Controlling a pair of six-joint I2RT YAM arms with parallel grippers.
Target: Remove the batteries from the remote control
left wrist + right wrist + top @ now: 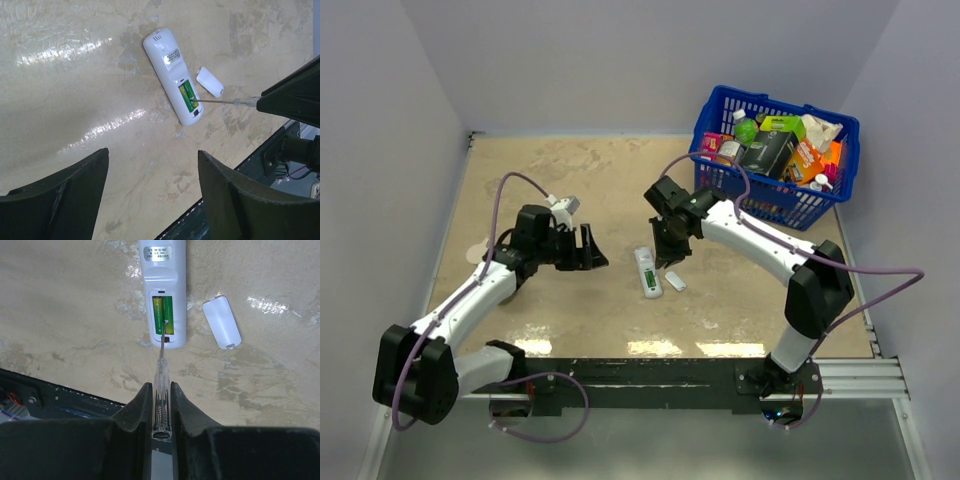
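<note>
The white remote control (647, 272) (169, 60) (161, 277) lies face down on the table with its battery bay open. Two green batteries (163, 315) (187, 96) sit side by side in the bay. My right gripper (665, 250) (160, 385) is shut on a clear-handled screwdriver (161, 372) (225, 101), whose metal tip rests in the bay against the batteries. My left gripper (595, 250) (152, 151) hovers left of the remote, open, with nothing between its fingers.
The small white battery cover (675, 282) (210, 81) (221, 321) lies just right of the remote. A blue basket (712, 110) full of packages stands at the back right. The black base rail (650, 375) runs along the near edge.
</note>
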